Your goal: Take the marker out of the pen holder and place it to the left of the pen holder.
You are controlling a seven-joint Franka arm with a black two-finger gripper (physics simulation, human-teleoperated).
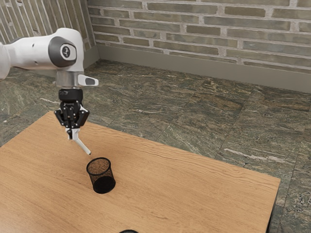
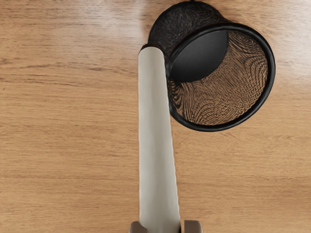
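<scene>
My gripper is up above the table near its back left edge in the exterior view, shut on the marker. The marker slants down from the fingers, its dark tip near the rim of the black mesh pen holder, outside it. The pen holder stands upright on the table with nothing seen inside. In the wrist view the pale marker runs out from between the two fingertips of the gripper, its far end beside the rim of the pen holder.
The wooden table extends around the pen holder toward the exterior view's right. Part of a dark round rim shows at that view's lower edge. Stone floor and a brick wall lie beyond the table.
</scene>
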